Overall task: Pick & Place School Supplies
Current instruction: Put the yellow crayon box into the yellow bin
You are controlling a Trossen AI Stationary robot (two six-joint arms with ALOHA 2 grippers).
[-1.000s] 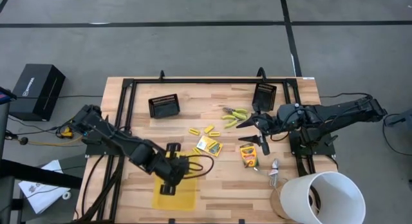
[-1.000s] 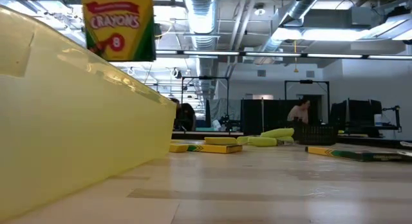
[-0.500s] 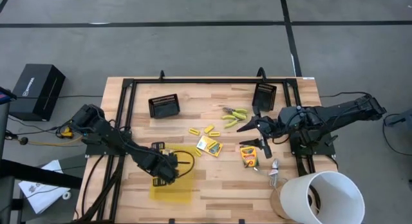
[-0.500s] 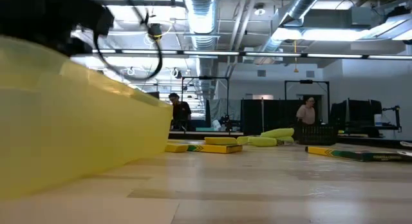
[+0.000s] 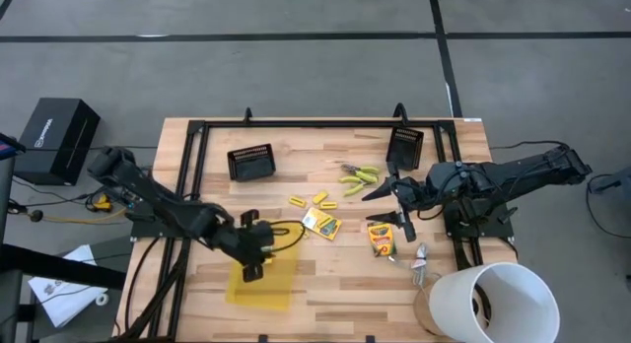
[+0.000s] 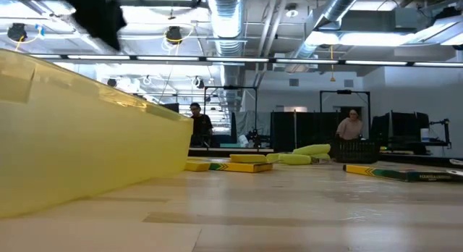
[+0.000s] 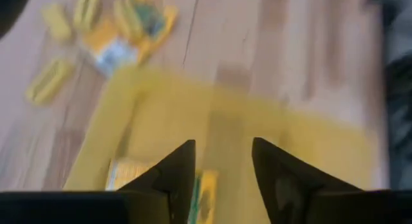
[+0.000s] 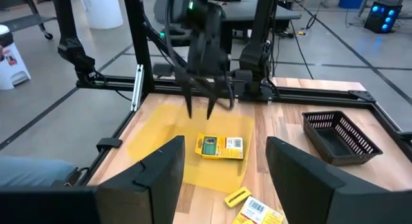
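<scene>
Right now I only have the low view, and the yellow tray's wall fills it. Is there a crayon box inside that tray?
Observer: Yes, the right wrist view shows one crayon box lying flat in the yellow tray.
Operator: Is the left arm gripping it?
Observer: No. The left gripper hangs above the box, jaws open.
Operator: And the right arm?
Observer: The right gripper hovers over the table with its jaws open and empty, near the pliers.
</scene>
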